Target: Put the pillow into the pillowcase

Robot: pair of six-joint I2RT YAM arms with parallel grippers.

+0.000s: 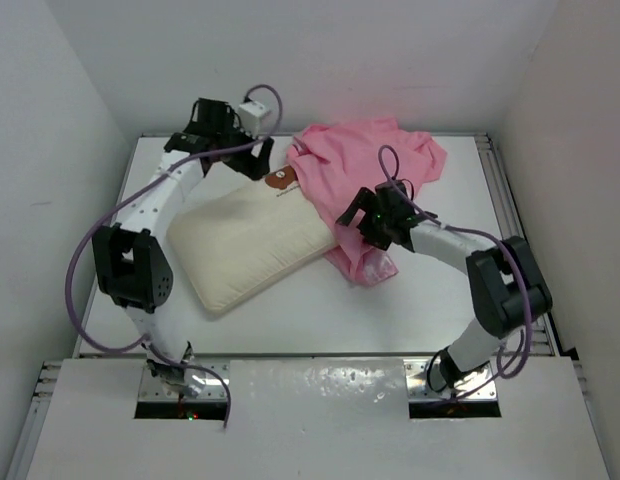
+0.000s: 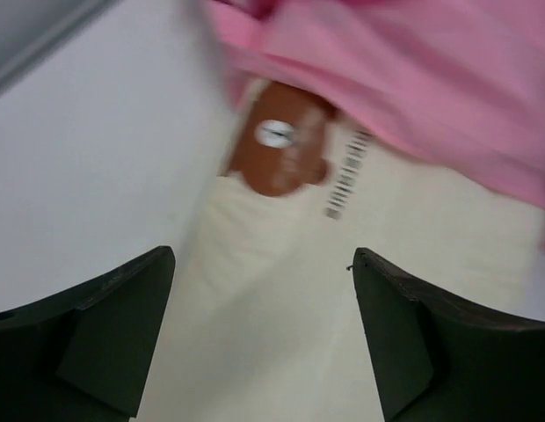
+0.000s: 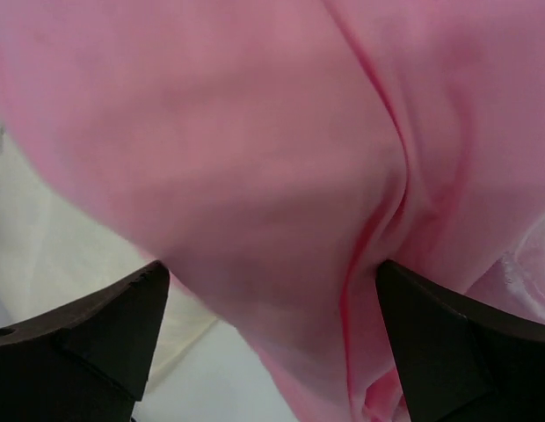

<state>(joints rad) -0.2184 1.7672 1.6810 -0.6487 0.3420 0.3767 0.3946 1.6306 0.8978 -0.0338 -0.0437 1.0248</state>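
Observation:
The cream pillow (image 1: 252,240) lies slanted on the table's left half. Its far end, with a brown mark (image 1: 281,180) and a barcode tag (image 2: 345,176), is tucked just under the edge of the crumpled pink pillowcase (image 1: 375,165). My left gripper (image 1: 258,158) hovers open over that end, and its wrist view shows the pillow (image 2: 281,299) below the spread fingers of the gripper (image 2: 262,257). My right gripper (image 1: 364,218) is open over the pillowcase's near edge. Pink fabric (image 3: 281,149) fills the wrist view beyond the gripper (image 3: 272,268), and a strip of pillow (image 3: 26,237) shows at the left.
The white table (image 1: 320,310) is boxed in by white walls at the back and sides. Metal rails (image 1: 498,190) run along its right and left edges. Purple cables (image 1: 80,270) loop off both arms.

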